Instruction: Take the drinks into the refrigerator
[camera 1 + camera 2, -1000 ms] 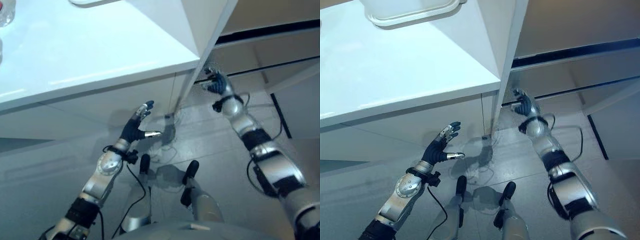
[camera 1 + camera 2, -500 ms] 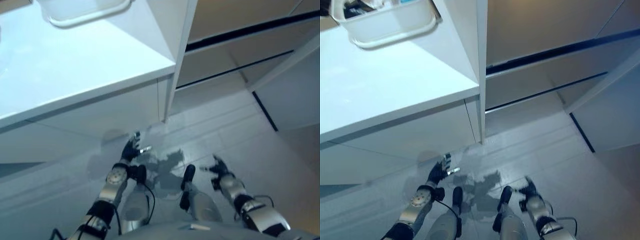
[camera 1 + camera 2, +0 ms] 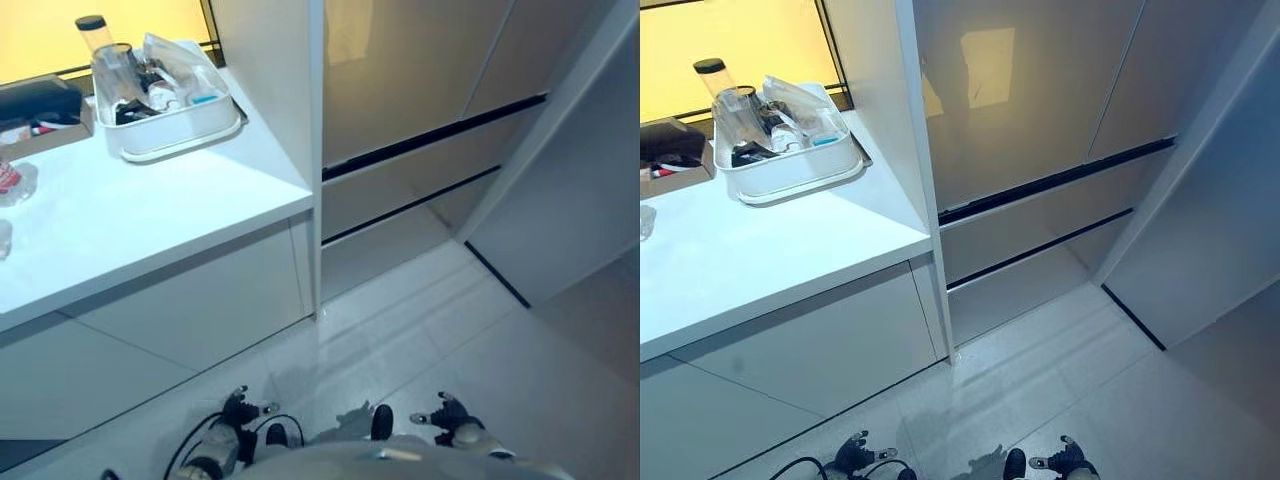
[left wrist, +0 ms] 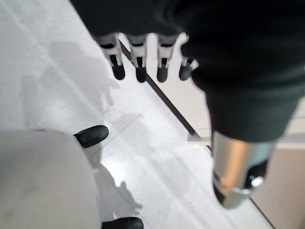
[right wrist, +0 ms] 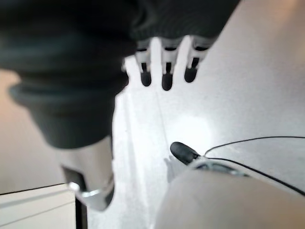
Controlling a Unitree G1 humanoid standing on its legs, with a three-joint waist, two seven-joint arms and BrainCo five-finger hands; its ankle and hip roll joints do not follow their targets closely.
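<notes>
The refrigerator (image 3: 400, 80) stands to the right of the white counter (image 3: 150, 230), its glossy beige doors closed and two drawers below them. A clear bottle with a black cap (image 3: 95, 40) stands in the white basket (image 3: 175, 135) at the counter's back. Another clear bottle with red on it (image 3: 10, 180) sits at the counter's left edge. My left hand (image 3: 238, 406) and right hand (image 3: 450, 412) hang low over the floor, far below the counter. In the wrist views, the left hand's fingers (image 4: 138, 64) and the right hand's fingers (image 5: 164, 69) are straight and hold nothing.
The basket also holds several packets and small items. A dark box (image 3: 40, 100) lies on the counter to its left. A white panel (image 3: 580, 180) juts out to the right of the refrigerator. Pale tiled floor (image 3: 420, 330) lies before the drawers.
The camera has swung upward, bringing the counter top, basket and refrigerator doors into view. Both arms have dropped: the right hand left the refrigerator's edge and the left sank toward the floor.
</notes>
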